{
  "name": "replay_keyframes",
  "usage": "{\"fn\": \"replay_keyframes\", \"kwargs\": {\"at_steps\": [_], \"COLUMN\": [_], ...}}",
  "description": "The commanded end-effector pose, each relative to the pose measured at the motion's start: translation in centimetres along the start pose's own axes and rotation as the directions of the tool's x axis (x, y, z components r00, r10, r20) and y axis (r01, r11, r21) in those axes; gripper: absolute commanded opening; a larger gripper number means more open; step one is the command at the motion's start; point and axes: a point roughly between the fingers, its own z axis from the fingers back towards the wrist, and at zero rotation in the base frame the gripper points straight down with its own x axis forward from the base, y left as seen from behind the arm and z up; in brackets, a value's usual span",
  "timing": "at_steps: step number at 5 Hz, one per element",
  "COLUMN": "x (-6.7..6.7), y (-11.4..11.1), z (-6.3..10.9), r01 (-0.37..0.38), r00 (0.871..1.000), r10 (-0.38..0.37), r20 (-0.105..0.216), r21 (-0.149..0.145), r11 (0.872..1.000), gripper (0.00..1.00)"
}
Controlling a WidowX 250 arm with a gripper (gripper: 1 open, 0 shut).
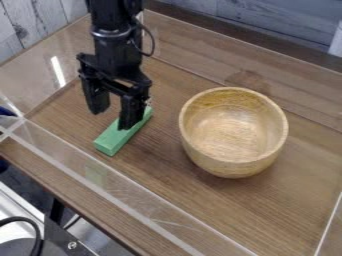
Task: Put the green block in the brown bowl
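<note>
Bowl (233, 133) — light wood, smooth, faint sheen; tabletop (150, 196) — brown wood, grained; block (123, 134) — smooth, matt green.

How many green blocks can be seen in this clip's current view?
1. The green block lies on the wooden table, left of the brown bowl in the picture, partly hidden by the claw.

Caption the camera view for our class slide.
Open end effector poised over the green block, beside the brown bowl.
</note>
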Motion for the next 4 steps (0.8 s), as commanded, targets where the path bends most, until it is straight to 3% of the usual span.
{"fn": "replay_keyframes", "kwargs": {"at_steps": [1, 4], "x": [0.6, 1.1], "y": [0.6, 0.8], "z": [0.0, -1.3], "r01": [-0.010, -0.027], "r00": [1.000, 0.999], "r10": [0.009, 0.027], "r20": [0.025, 0.018], "r21": [0.015, 0.012], "r11": [1.000, 1.000], "gripper": [1.00, 1.00]}}
